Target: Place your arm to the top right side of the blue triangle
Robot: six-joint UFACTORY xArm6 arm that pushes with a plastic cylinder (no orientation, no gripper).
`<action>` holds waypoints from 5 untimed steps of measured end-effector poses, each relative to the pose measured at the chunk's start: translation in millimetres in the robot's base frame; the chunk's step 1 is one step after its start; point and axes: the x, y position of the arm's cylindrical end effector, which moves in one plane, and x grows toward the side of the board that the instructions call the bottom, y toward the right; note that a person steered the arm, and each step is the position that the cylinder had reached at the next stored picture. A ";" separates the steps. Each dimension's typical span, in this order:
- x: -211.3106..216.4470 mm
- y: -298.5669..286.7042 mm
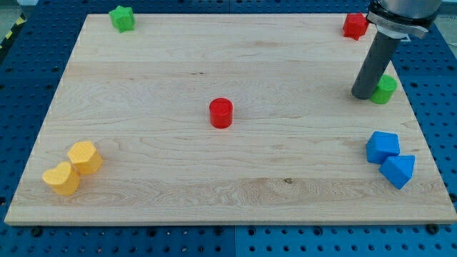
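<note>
No brand, label or legible writing shows on any item. My tip [362, 96] is the lower end of a plain dark rod serving as end effector; it has no jaws to spread or press together and grips nothing, resting on the wooden tabletop [228, 164] near the view's right edge. Count: eight blocks. Green, two: a green cylinder [384, 89] just beside my tip on the view's right, and a green star [123, 18] far toward the view's top left. Red, two: a red star [355, 26] above my tip and a red cylinder [221, 113] well to its left. Blue, two: a blue cube [383, 146] below my tip, touching the blue triangle [398, 170], which lies further below and right. Yellow, two, touching each other far to the bottom left: a yellow hexagonal block [85, 157] and a yellow heart [61, 178].
</note>
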 end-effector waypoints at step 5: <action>62.4 -2.4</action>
